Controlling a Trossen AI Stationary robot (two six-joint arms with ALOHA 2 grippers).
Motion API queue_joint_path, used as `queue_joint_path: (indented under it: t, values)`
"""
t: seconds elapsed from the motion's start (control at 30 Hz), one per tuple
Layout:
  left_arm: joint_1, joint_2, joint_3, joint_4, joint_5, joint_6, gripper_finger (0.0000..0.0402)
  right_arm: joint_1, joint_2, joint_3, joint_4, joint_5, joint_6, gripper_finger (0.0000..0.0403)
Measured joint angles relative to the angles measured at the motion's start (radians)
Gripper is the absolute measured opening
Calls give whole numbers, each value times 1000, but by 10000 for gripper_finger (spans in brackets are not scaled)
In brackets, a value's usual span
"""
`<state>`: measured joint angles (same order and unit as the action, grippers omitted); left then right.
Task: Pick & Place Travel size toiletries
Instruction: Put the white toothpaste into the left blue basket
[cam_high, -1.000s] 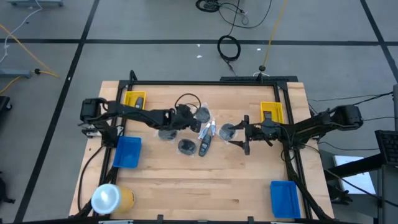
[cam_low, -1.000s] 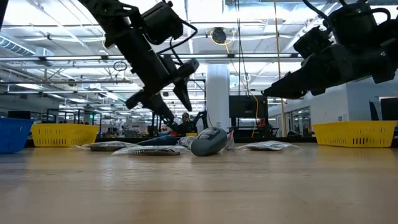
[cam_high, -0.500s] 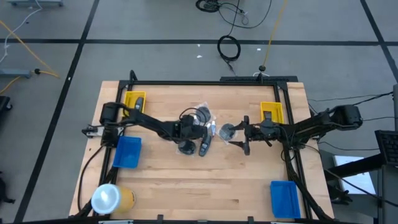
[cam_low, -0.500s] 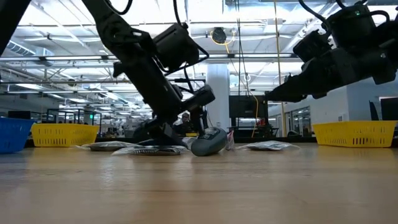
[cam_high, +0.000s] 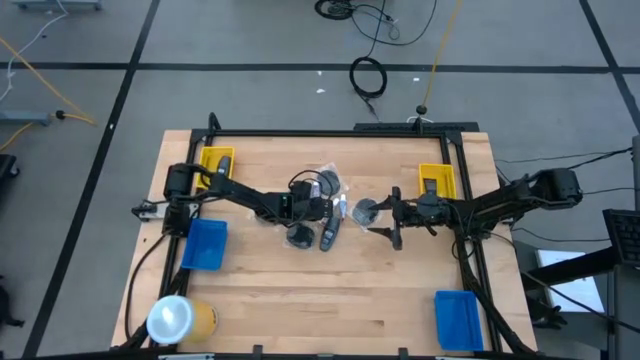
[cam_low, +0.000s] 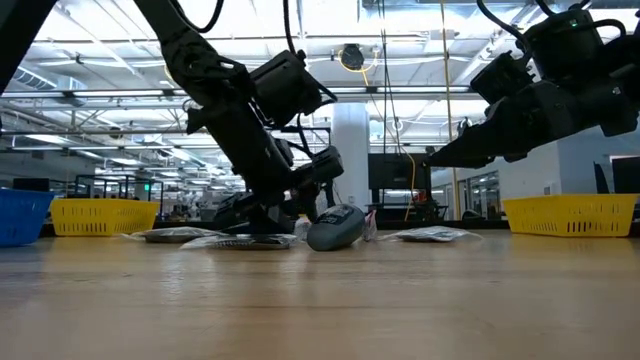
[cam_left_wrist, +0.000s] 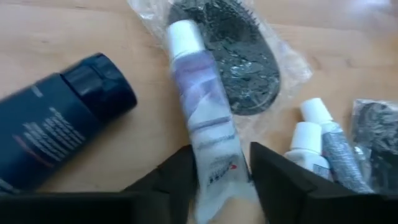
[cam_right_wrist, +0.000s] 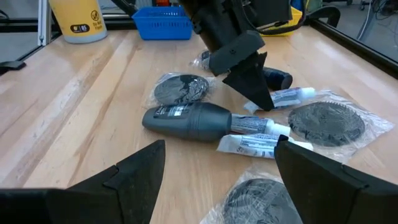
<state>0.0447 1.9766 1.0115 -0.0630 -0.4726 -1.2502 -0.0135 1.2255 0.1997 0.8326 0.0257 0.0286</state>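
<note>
The toiletries lie in a loose pile at the table's middle: pale tubes with white caps, a dark oblong bottle (cam_high: 328, 236), and grey discs in clear wrap (cam_high: 299, 237) (cam_high: 367, 211). My left gripper (cam_high: 316, 207) is down in the pile, closing on one pale tube (cam_left_wrist: 198, 106). The left wrist view also shows a dark bottle (cam_left_wrist: 59, 140), a wrapped grey disc (cam_left_wrist: 239, 59) and two more tubes (cam_left_wrist: 317, 146) beside it. My right gripper (cam_high: 386, 224) hangs open above the table, just right of the pile, touching nothing. My left gripper is closing on the pale tube at its flat end (cam_left_wrist: 217, 171), opposite the white cap, between its two fingers. The fingers (cam_left_wrist: 177, 177) slant down from the table's left and lie along the tube. The tube lies flat on the table, its cap (cam_left_wrist: 183, 34) against the wrapped disc.
Yellow trays sit at the far left (cam_high: 217, 160) and far right (cam_high: 437, 180), blue trays at the left (cam_high: 205, 243) and near right (cam_high: 459, 318). A big yellow cylinder with a white top (cam_high: 178, 318) lies at the near left corner. Bare wood lies near the pile.
My left gripper has moved down, from above the pile's left side onto the table among the items, then stayed there. The right arm has kept still.
</note>
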Motion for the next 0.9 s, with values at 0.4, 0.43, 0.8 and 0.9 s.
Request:
queue_joint_path:
  t: [0.4, 0.43, 0.8, 0.9]
  values:
    - [-32, -186, -9, -163, 59, 139, 9, 0, 0, 0, 0, 0, 4, 293]
    - [-41, -218, -8, -192, 53, 143, 6, 0, 0, 0, 0, 0, 4, 293]
    - [-213, -601, -6, -621, 348, -30, 20, 0, 0, 0, 0, 0, 3, 293]
    - [-280, -684, -5, -762, 443, -174, 20, 0, 0, 0, 4, 0, 2, 293]
